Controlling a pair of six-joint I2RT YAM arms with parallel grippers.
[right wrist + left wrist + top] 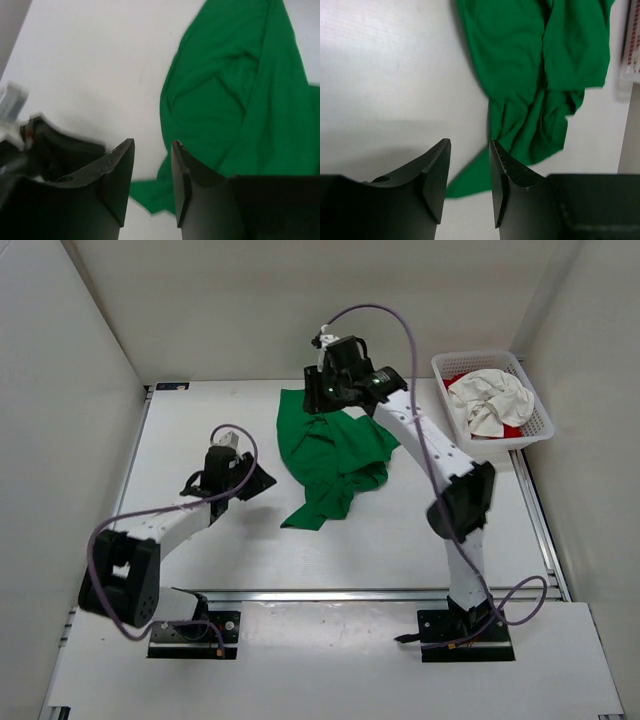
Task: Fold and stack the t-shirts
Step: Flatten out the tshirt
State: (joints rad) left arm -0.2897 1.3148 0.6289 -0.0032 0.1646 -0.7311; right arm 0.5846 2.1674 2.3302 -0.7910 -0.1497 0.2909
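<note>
1. White table (200, 440), matte and flat, fills the middle of the top view.
2. Metal rail (541, 510) runs along its right side; a second rail (330, 594) runs along the near edge.
3. Plain pale panels box it in: back wall (300, 300), left wall (50, 390), right wall (600, 360).
4. White board (330, 665) lies across the front, nearer than the second rail.
5. Light is even and soft; faint grey shadows lie on the tabletop.
</note>
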